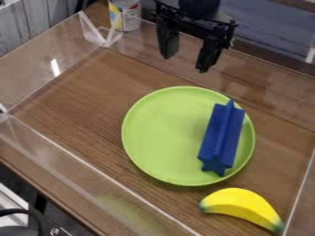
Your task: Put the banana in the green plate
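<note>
The banana [244, 207] is a small curved yellow toy lying on the wooden table near the front right, just outside the green plate's rim. The green plate [167, 129] is a large round lime-green dish in the middle of the table. A long blue ridged block [223, 138] lies on the plate's right side. My gripper [185, 53] hangs at the back of the table, well above and behind the plate, far from the banana. It is open, its dark fingers [207, 59] spread apart with nothing between them.
Clear plastic walls [50, 69] enclose the wooden table on the left, back and right. A white and yellow bottle [121, 14] stands behind the back wall at the upper left. Bare wood lies left of the plate.
</note>
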`<state>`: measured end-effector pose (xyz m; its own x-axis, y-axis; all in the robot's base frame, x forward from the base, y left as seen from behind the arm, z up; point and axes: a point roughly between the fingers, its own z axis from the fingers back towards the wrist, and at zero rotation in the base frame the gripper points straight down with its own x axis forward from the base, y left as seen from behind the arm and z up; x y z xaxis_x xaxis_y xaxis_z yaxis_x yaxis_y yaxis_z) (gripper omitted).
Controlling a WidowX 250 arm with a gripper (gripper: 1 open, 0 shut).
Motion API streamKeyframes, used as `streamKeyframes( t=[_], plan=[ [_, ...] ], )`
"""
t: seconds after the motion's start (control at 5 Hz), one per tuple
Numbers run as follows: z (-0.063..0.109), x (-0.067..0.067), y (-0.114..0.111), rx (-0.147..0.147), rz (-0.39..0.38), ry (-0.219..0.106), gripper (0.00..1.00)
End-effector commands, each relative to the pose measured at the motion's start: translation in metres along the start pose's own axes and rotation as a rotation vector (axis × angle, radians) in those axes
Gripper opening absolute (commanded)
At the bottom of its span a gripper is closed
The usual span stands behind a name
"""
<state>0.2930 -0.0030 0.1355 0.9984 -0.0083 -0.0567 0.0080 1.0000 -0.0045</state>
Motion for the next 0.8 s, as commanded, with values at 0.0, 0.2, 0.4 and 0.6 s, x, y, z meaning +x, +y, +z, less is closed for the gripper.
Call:
streamKeyframes(
  t=[0.0,0.2,0.4,0.6],
  plan=[
    [-0.008,-0.004,-0.008,-0.003,-0.025,0.025,1.00],
    [-0.012,-0.024,-0.036,-0.013,-0.239,0.025,1.00],
    [-0.017,-0.040,-0.070,-0.006,-0.424,0.010,1.00],
    [-0.024,-0.054,-0.106,0.006,-0.608,0.008,1.00]
  ],
)
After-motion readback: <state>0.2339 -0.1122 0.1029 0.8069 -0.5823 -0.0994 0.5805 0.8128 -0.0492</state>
